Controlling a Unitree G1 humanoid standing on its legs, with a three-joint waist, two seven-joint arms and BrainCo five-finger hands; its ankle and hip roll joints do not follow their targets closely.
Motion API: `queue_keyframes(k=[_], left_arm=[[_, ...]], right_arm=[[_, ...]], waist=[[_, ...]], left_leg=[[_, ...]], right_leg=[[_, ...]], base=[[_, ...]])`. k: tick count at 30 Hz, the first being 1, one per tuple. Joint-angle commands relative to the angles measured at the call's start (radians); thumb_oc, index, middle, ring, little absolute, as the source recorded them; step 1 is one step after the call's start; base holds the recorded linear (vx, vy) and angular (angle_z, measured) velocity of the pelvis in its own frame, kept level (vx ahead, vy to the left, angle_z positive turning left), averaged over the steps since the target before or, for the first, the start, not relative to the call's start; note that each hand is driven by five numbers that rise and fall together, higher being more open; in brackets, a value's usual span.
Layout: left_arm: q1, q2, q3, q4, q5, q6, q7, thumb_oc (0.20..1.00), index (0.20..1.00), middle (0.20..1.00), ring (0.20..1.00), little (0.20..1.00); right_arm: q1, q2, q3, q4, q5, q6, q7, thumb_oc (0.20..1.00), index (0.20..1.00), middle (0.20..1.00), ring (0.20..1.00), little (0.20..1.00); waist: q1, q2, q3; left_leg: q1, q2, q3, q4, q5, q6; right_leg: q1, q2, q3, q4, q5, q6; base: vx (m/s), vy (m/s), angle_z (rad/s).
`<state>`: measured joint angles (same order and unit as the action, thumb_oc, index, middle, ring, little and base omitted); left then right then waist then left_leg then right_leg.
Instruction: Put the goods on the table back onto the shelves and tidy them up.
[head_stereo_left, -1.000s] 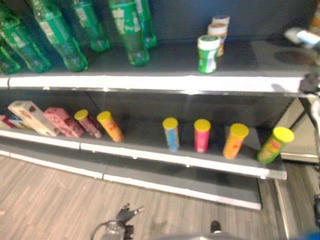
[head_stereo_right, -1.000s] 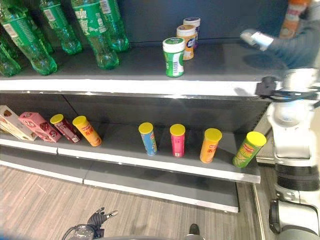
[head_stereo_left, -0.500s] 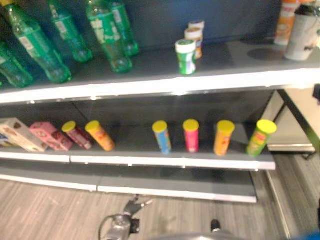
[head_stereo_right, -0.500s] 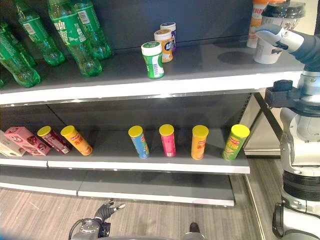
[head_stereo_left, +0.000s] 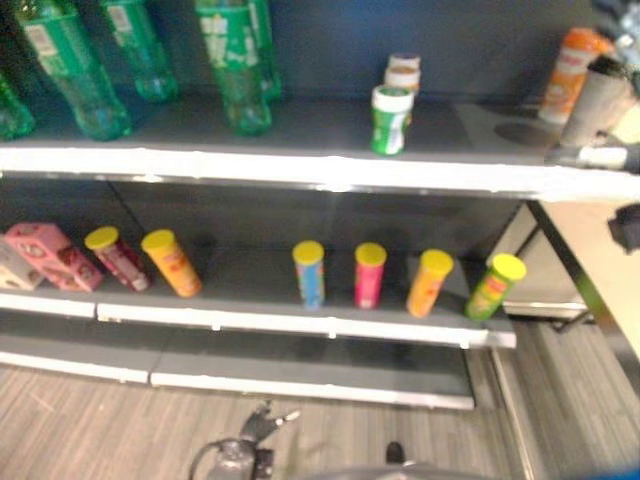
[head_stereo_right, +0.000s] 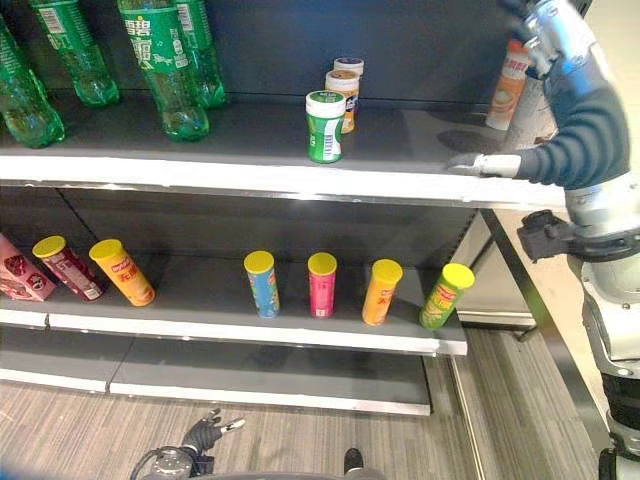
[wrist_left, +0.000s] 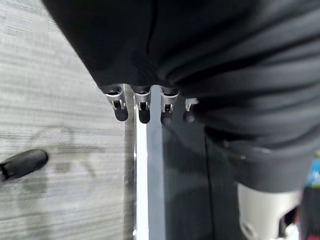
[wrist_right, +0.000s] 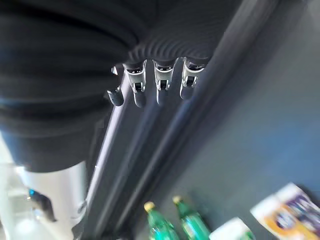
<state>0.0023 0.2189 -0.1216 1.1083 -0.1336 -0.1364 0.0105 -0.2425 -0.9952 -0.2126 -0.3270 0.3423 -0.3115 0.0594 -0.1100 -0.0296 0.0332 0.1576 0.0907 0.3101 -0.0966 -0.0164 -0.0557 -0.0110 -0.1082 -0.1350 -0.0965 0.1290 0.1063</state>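
My right hand (head_stereo_right: 578, 125) is raised at the right end of the top shelf (head_stereo_right: 250, 175). Its fingers are spread and hold nothing, with the thumb (head_stereo_right: 473, 163) lying on the shelf's front edge. Just behind the hand a pale grey cup (head_stereo_right: 531, 112) stands on the shelf next to an orange bottle (head_stereo_right: 508, 85). In the right wrist view the fingers (wrist_right: 157, 82) point along the shelf edges with nothing between them. My left hand (head_stereo_right: 205, 436) hangs low over the floor, fingers (wrist_left: 142, 107) relaxed and empty.
Green bottles (head_stereo_right: 160, 65) fill the top shelf's left, and three cans (head_stereo_right: 324, 125) line up mid-shelf. On the lower shelf (head_stereo_right: 300, 335) stand blue (head_stereo_right: 262, 283), pink (head_stereo_right: 321, 284) and orange (head_stereo_right: 380, 291) tubes, and a green one (head_stereo_right: 443, 295) leans. Two tilted tubes (head_stereo_right: 122, 270) and a pink box (head_stereo_right: 15, 275) sit left.
The camera has swung about. My right hand has shifted near the grey cup on the top shelf beside the orange bottle, and its fingers have stayed spread. The left hand has stayed low.
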Motion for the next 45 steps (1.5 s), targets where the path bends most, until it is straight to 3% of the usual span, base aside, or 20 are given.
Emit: queue_keyframes(k=[1,2,8,9,13,19,28,34,38,45], left_arm=[[-0.068,0.099,0.032,-0.189,-0.096,-0.092,0.051,1.000,1.000,1.000,1.000,1.000],[-0.064,0.101,0.031,-0.194,-0.096,-0.089,0.051,1.000,1.000,1.000,1.000,1.000],[-0.036,0.175,0.142,-0.708,-0.246,-0.168,0.057,1.000,1.000,1.000,1.000,1.000],[-0.034,0.176,0.143,-0.712,-0.246,-0.166,0.057,1.000,1.000,1.000,1.000,1.000],[-0.049,0.243,0.224,-1.038,-0.244,-0.208,-0.001,1.000,1.000,1.000,1.000,1.000],[-0.037,0.263,0.288,-1.213,-0.222,-0.220,-0.037,1.000,1.000,1.000,1.000,1.000],[-0.050,0.267,0.345,-1.346,-0.266,-0.251,-0.070,1.000,1.000,1.000,1.000,1.000],[-0.170,0.309,0.301,-1.379,-0.268,-0.270,-0.078,1.000,1.000,1.000,1.000,1.000],[-0.228,0.333,0.279,-1.383,-0.251,-0.279,-0.090,1.000,1.000,1.000,1.000,1.000],[-0.304,0.331,0.219,-1.334,-0.228,-0.282,-0.107,1.000,1.000,1.000,1.000,1.000]], right_arm=[[0.050,0.009,-0.074,-0.001,0.017,0.008,0.005,1.000,1.000,1.000,1.000,1.000],[0.054,0.011,-0.077,-0.003,0.017,0.008,0.006,1.000,1.000,1.000,1.000,1.000],[0.135,0.086,-0.121,0.044,-0.006,0.016,0.017,1.000,1.000,1.000,1.000,1.000],[0.136,0.087,-0.122,0.043,-0.006,0.016,0.017,1.000,1.000,1.000,1.000,1.000],[0.204,0.134,-0.182,0.076,-0.031,0.026,0.039,1.000,1.000,1.000,1.000,1.000],[0.281,0.168,-0.254,0.080,-0.041,0.032,0.064,1.000,1.000,1.000,1.000,1.000],[0.314,0.193,-0.286,0.072,-0.054,0.029,0.072,1.000,1.000,1.000,1.000,1.000],[0.347,0.220,-0.257,0.076,-0.027,0.045,0.109,1.000,1.000,1.000,1.000,1.000],[0.365,0.236,-0.238,0.025,0.083,0.054,0.204,1.000,1.000,1.000,1.000,1.000],[0.389,0.190,-0.242,-0.061,0.237,0.107,0.364,1.000,1.000,1.000,1.000,1.000]], waist=[[0.030,-0.024,0.016],[0.030,-0.026,0.014],[0.045,-0.028,0.020],[0.045,-0.029,0.020],[0.042,-0.033,0.017],[0.034,-0.040,0.015],[0.037,-0.048,0.013],[0.012,-0.039,0.013],[-0.013,-0.029,0.011],[-0.056,-0.004,0.007]], left_leg=[[-0.028,0.036,0.083,0.009,0.026,-0.075],[-0.030,0.036,0.082,0.009,0.027,-0.074],[-0.020,0.031,0.065,0.009,0.018,-0.073],[-0.023,0.030,0.066,0.009,0.022,-0.072],[-0.020,0.033,0.062,0.009,0.016,-0.073],[-0.014,0.034,0.066,0.009,0.012,-0.072],[-0.011,0.034,0.066,0.009,0.011,-0.075],[-0.008,0.036,0.070,0.009,0.015,-0.080],[0.000,0.037,0.080,0.009,0.016,-0.082],[0.017,0.038,0.109,0.009,0.013,-0.084]], right_leg=[[0.121,-0.041,-0.089,0.016,-0.124,0.057],[0.121,-0.041,-0.090,0.016,-0.124,0.057],[0.138,-0.047,-0.100,0.012,-0.129,0.059],[0.136,-0.047,-0.100,0.011,-0.125,0.058],[0.138,-0.046,-0.099,0.009,-0.128,0.058],[0.143,-0.046,-0.098,0.010,-0.126,0.057],[0.145,-0.046,-0.100,0.011,-0.128,0.056],[0.140,-0.044,-0.096,0.013,-0.127,0.054],[0.140,-0.042,-0.089,0.013,-0.127,0.055],[0.132,-0.041,-0.066,0.012,-0.122,0.060]], base=[[0.00,0.000,0.00],[0.00,-0.004,0.07],[0.01,-0.003,0.05],[0.00,0.000,0.00],[0.00,0.000,0.00],[0.00,0.000,0.00],[0.00,0.000,0.00],[0.00,-0.006,0.00],[0.00,-0.018,-0.03],[-0.01,-0.010,-0.14]])
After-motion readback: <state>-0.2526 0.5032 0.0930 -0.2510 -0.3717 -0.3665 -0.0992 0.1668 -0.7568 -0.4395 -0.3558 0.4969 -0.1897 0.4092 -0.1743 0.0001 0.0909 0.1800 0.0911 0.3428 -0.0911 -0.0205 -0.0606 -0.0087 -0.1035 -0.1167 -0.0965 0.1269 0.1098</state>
